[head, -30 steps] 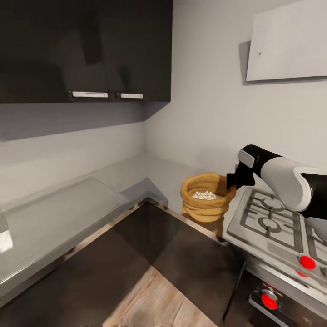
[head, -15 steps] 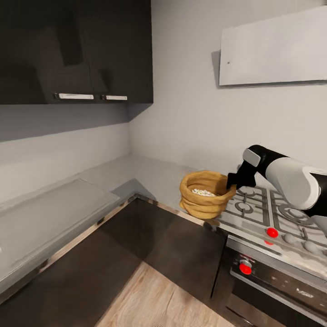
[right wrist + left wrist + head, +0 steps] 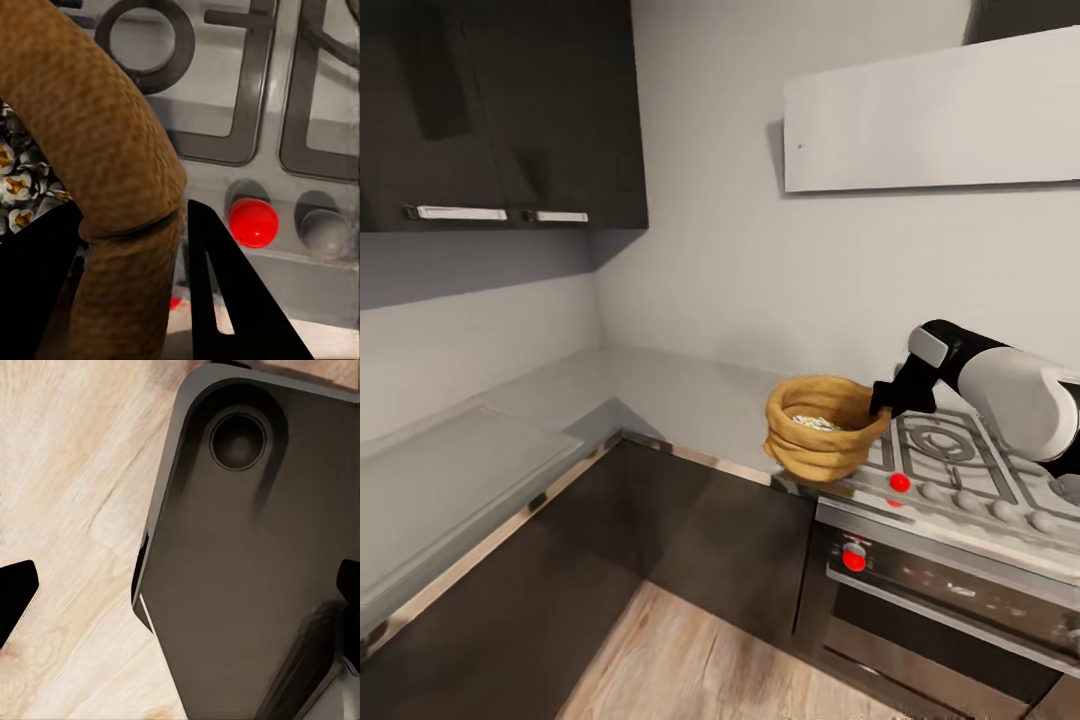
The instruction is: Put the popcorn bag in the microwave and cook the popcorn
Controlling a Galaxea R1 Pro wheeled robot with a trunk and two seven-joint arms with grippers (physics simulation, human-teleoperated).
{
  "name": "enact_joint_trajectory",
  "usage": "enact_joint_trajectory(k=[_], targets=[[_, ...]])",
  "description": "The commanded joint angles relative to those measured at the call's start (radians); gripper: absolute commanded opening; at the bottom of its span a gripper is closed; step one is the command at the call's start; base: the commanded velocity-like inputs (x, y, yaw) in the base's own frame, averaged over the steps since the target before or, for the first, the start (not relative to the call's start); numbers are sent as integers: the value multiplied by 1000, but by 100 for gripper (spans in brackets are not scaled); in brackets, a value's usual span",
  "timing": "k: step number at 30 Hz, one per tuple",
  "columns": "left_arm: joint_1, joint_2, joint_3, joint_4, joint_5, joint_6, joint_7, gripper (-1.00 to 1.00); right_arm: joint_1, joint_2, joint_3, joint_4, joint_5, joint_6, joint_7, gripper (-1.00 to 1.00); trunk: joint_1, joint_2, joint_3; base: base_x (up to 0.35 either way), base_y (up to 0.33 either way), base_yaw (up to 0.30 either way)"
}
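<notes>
The tan popcorn bag [image 3: 822,428] hangs at the left edge of the steel hob [image 3: 950,450], pale kernels showing in its wide mouth. My right gripper [image 3: 890,398] is shut on the bag's right rim. In the right wrist view the rolled rim [image 3: 90,127] runs between the black fingers [image 3: 217,285], with kernels [image 3: 19,180] inside. The grey countertop [image 3: 660,385] stretches left from the bag around the corner. My left gripper [image 3: 180,592] is open over the wooden floor and my dark base [image 3: 247,547]. The microwave is out of view.
Dark wall cabinets [image 3: 500,110] hang over the counter at left. A white hood panel [image 3: 930,115] sits above the hob. Below the hob is a built-in oven [image 3: 940,600] with red knobs [image 3: 854,557]. Wooden floor [image 3: 700,660] lies in front.
The whole head view has swung right, bringing more of the hob and oven into sight. My right gripper keeps its hold on the bag, which now overlaps the hob's left corner.
</notes>
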Motion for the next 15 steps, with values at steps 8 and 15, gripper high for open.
enact_joint_trajectory(k=[8, 15], targets=[[0, 0, 3, -1, 0, 2, 2, 100, -1, 0, -7, 2, -5, 0, -10, -100, 0, -1, 5, 0, 0, -293], [0, 0, 2, -1, 0, 2, 2, 100, -1, 0, -7, 2, -5, 0, -10, -100, 0, -1, 10, -8, 0, -292]])
